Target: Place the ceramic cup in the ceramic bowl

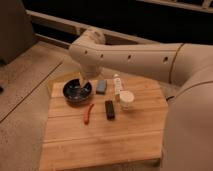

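Observation:
The ceramic cup (127, 99), small and cream-toned, stands on the wooden table (100, 140) to the right of centre. The ceramic bowl (77, 91), glossy black with pale flecks, sits at the table's far left. My arm reaches in from the right, bends at a joint (88, 42) above the table's far edge and points down. My gripper (82, 81) hangs over the bowl's far rim, well left of the cup and apart from it. The cup stands free on the table.
A grey-blue block (101, 87) lies right of the bowl. A white tube (118, 84) lies behind the cup. A flat black bar (109, 109) and a red chili (88, 113) lie mid-table. A speckled floor (25, 85) is on the left and a dark wall behind.

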Robot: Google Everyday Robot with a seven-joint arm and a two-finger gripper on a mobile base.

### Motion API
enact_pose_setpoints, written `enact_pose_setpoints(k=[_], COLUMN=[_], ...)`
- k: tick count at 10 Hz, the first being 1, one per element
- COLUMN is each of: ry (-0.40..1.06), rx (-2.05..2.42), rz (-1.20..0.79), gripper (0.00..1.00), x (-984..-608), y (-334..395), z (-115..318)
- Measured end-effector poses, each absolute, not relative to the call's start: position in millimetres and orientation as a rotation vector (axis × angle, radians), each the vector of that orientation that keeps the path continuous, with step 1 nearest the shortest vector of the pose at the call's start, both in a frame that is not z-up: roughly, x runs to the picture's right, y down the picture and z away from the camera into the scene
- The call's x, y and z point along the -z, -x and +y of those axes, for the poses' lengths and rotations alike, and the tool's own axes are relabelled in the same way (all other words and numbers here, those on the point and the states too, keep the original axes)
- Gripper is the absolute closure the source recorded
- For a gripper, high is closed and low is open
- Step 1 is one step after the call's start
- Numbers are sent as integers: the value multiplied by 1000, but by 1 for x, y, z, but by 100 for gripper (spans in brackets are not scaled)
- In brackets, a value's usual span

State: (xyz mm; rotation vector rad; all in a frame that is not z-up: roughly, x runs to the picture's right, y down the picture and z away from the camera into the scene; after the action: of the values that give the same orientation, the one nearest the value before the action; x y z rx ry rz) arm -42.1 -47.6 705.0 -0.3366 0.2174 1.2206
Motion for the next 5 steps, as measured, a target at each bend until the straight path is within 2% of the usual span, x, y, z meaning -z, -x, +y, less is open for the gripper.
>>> enact_pose_setpoints(k=[5], ry=[362], rx=[-1332], rz=[330], gripper=[35], x=[-739], y=[-2], z=[-45])
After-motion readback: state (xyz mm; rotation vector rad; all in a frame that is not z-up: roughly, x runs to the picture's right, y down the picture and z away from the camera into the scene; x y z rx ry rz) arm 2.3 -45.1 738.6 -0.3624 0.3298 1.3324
